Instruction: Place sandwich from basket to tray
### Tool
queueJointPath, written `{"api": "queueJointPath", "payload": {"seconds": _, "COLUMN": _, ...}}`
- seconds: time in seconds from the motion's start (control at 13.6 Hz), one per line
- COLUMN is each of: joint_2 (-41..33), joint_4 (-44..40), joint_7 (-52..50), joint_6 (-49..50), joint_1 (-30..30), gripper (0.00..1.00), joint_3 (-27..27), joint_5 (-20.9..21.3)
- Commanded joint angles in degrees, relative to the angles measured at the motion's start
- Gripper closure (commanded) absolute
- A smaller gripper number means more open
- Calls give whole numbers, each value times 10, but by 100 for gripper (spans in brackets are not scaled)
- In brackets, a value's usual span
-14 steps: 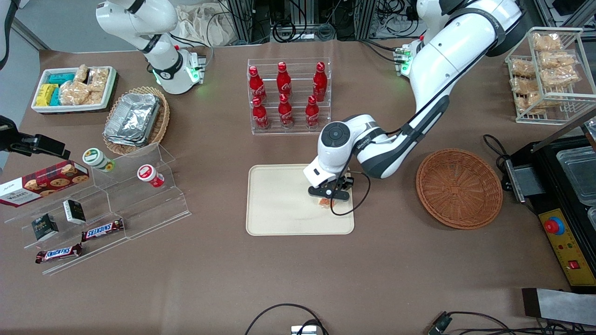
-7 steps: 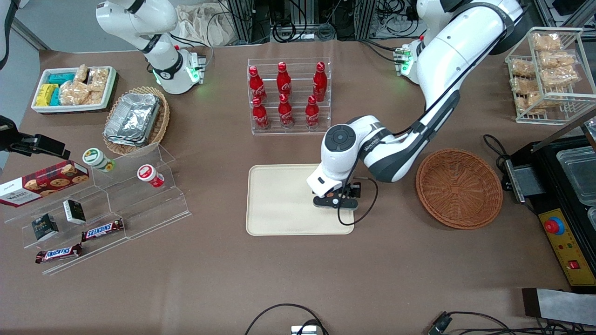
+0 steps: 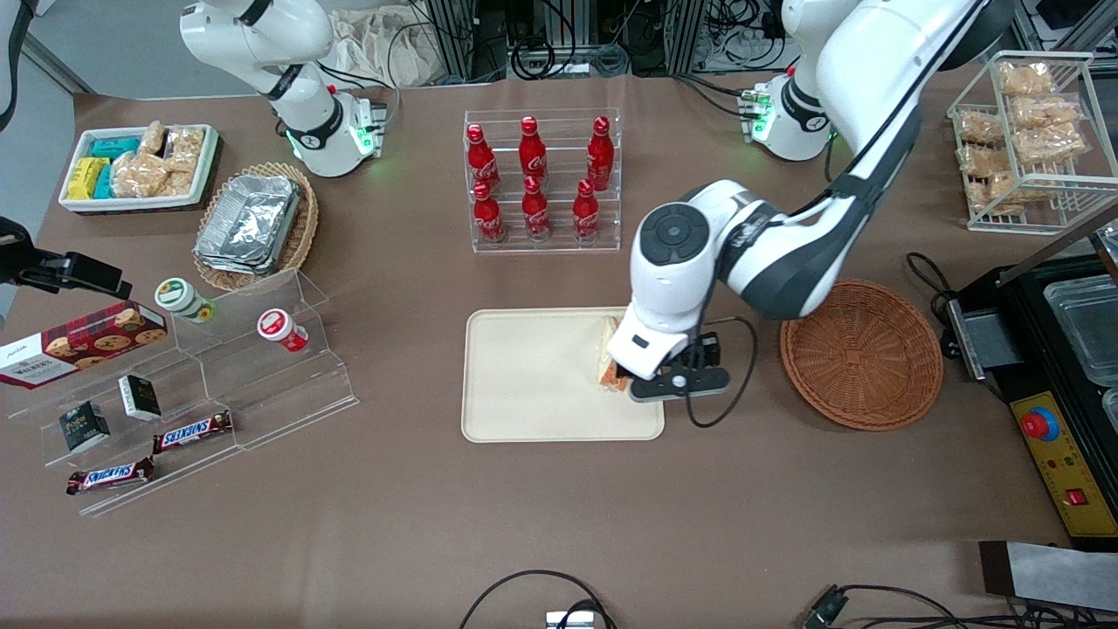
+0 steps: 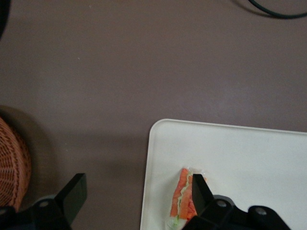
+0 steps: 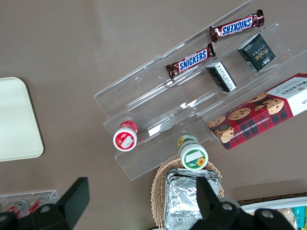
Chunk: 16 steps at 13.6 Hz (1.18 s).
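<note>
The tray [image 3: 524,384] is the landmark. The sandwich [image 3: 604,362] has been set near its basket-side edge, delivered. Above that edge, the gripper [image 4: 134,201] is spread wide, released. The basket [image 3: 860,354] lies beside, emptied.

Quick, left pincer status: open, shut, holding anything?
Left pincer: open, holding nothing, raised above the tray edge nearest the basket; the sandwich lies released on the tray.

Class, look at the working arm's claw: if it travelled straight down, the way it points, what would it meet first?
Probably the tray's edge, beside the sandwich: the open claw hangs above that tray's edge, one finger towards the sandwich. Depth is unclear.
</note>
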<state>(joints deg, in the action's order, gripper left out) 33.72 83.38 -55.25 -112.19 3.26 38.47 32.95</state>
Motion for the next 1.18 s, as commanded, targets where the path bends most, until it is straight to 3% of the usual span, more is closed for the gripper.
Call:
{"api": "queueJointPath", "payload": {"seconds": 0.0, "joint_2": -44, "joint_4": 5, "joint_7": -3, "joint_6": 40, "joint_1": -37, "gripper": 4, "joint_3": 1, "joint_5": -33}}
{"api": "queueJointPath", "payload": {"seconds": 0.37, "joint_2": -93, "joint_4": -11, "joint_7": 45, "joint_6": 131, "joint_1": -102, "gripper": 4, "joint_3": 2, "joint_5": -81}}
{"api": "queueJointPath", "payload": {"seconds": 0.66, "joint_2": -121, "joint_4": -11, "joint_7": 126, "joint_6": 148, "joint_1": -156, "gripper": 3, "joint_3": 1, "joint_5": -124}}
{"api": "queueJointPath", "payload": {"seconds": 0.95, "joint_2": -130, "joint_4": -26, "joint_7": 194, "joint_6": 173, "joint_1": -186, "gripper": 3, "joint_3": -2, "joint_5": -133}}
{"api": "queueJointPath", "payload": {"seconds": 1.1, "joint_2": -150, "joint_4": -23, "joint_7": 250, "joint_6": 174, "joint_1": -186, "gripper": 3, "joint_3": -44, "joint_5": -157}}
